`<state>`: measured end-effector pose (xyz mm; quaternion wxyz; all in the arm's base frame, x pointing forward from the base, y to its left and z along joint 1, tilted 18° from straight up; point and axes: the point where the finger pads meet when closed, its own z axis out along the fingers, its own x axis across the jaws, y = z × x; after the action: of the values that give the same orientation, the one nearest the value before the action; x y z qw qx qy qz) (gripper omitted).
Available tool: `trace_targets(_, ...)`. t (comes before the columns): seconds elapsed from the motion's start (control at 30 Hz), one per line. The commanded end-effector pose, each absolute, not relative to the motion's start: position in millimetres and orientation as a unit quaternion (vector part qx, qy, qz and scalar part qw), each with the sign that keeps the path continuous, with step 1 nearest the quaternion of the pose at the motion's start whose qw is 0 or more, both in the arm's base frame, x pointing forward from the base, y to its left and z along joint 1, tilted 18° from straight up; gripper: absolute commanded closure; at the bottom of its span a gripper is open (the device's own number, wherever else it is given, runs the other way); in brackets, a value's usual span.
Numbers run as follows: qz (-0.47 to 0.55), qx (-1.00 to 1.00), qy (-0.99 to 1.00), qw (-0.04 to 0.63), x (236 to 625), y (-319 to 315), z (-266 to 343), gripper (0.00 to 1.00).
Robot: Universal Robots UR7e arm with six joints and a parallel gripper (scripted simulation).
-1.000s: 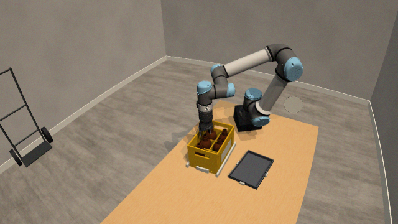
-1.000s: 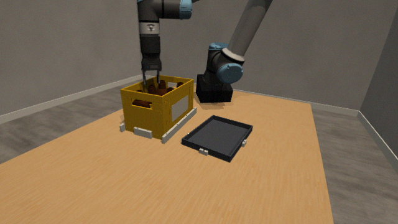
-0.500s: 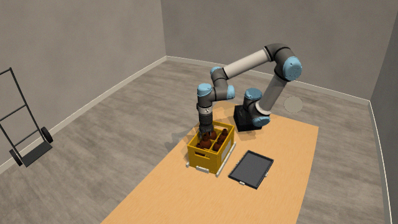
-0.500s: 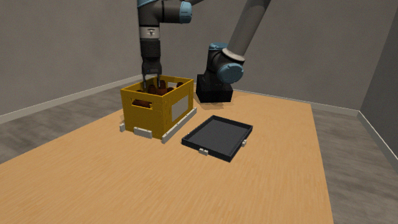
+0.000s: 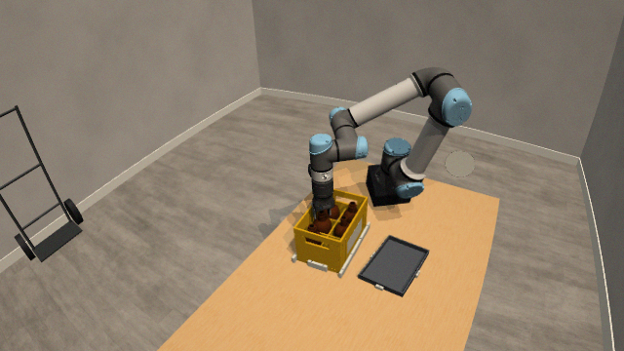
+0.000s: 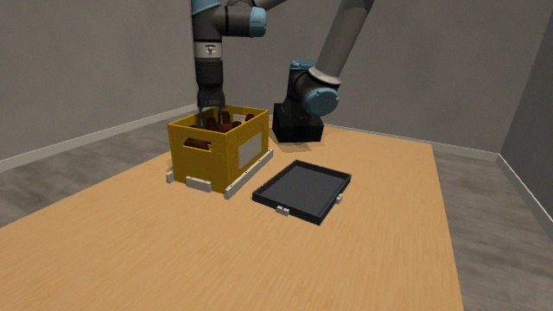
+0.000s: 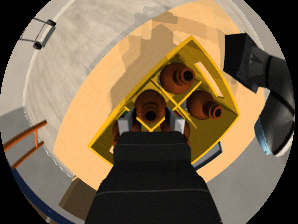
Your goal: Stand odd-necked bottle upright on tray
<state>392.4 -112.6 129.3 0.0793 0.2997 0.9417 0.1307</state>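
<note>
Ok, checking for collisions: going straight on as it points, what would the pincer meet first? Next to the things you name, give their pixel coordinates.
Probably the brown glass-like bottle (image 7: 150,106) between the open fingers of the pincer (image 5: 323,214) (image 6: 211,122) (image 7: 150,112); exact depth is unclear.

Over the last second I have brought my tool (image 5: 325,214) (image 6: 212,123) (image 7: 150,112) lower, in two small stretches: some of the way in the first half, and some more since. Its fingers now reach deeper into the crate (image 5: 319,255) (image 6: 199,161) (image 7: 238,115) than they did at the start. My arm (image 5: 385,102) (image 6: 209,71) (image 7: 275,75) has followed: the wrist has sunk nearer the crate's rim, and the forearm's wrist end has dropped slightly with it.
</note>
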Motion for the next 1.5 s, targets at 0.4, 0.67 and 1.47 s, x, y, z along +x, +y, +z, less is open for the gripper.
trace_targets(0.4, 0.13, 0.3, 0.942, 0.08, 393.3, -112.3, 126.9, 0.0)
trace_targets(0.67, 0.13, 0.3, 0.942, 0.08, 393.3, -112.3, 126.9, 0.0)
trace_targets(1.47, 0.13, 0.3, 0.942, 0.08, 393.3, -112.3, 126.9, 1.0)
